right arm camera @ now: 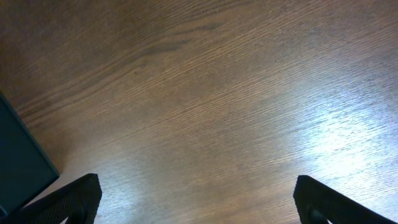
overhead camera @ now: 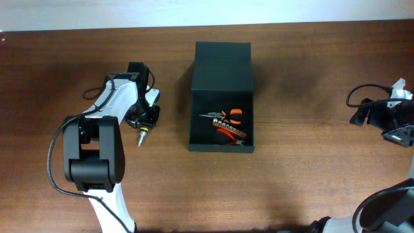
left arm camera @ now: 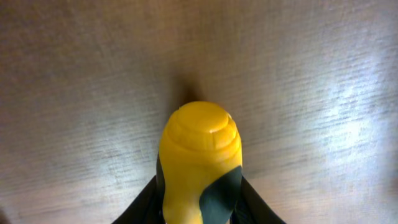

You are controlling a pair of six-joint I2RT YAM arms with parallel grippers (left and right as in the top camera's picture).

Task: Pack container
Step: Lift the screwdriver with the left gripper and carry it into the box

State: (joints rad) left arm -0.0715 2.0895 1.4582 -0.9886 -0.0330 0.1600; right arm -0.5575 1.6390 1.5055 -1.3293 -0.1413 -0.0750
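Mid-table on the brown wooden table (overhead camera: 310,181), well apart from both arms: the matte black rectangular container (overhead camera: 220,148), open, with its matching flap lid (overhead camera: 222,65) laid back toward the far edge. Inside, near the front wall, orange-handled metal pliers (overhead camera: 231,124) lying flat, with some smaller metal pieces beside them, too small to identify.

Left of the container, near but not touching it: the left gripper (overhead camera: 143,120), clamped on a yellow-and-black plastic tool handle (left arm camera: 200,149). Rounded yellow end toward the wood in the left wrist view, black fingers (left arm camera: 144,204) pressed against either side. Resting on the table or just above it, impossible to tell.

At the far right edge of the overhead view: the right gripper (right arm camera: 196,208), black fingers (right arm camera: 73,198) spread wide, only bare wood grain between them. A dark corner of the container at the left margin of the right wrist view.
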